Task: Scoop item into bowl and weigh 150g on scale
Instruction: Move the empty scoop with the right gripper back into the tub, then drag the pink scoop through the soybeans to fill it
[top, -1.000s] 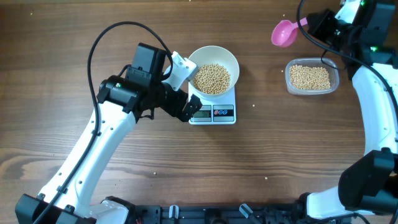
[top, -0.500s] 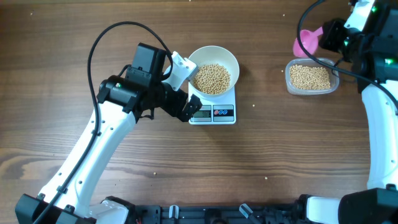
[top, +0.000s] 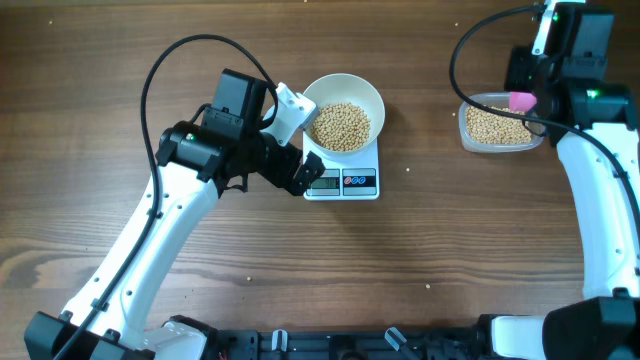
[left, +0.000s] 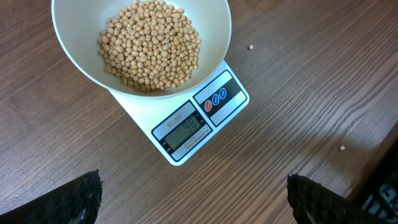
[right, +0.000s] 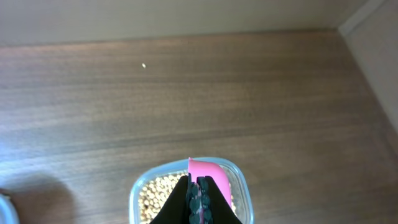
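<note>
A heap of tan-yellow beans (top: 342, 126) fills the bottom of the white bowl (top: 345, 81), which sits squarely on the small white scale (top: 343, 182) near the middle of the wooden table (top: 450, 250). The bowl overhangs the platform on every side but the front, where the grey display and dark button panel stay clear; the digits are too blurred to read with confidence.

Just left of the scale's front corner hangs the left gripper (left: 196, 200), its black fingers spread wide and grasping nothing. From its wrist camera the scale lies ahead of the open jaws; neither finger touches the scale. A few stray beans (left: 250, 46) lie loose on the wood to the right of the scale.

Well apart, at the table's right end, a clear plastic tub (top: 464, 120) holds a second, flatter layer of the same beans. Above it the right gripper (right: 199, 198) is clenched tight on a pink scoop (top: 521, 100), whose bowl hangs over the tub's far side. Whether it touches the beans there cannot be told.
</note>
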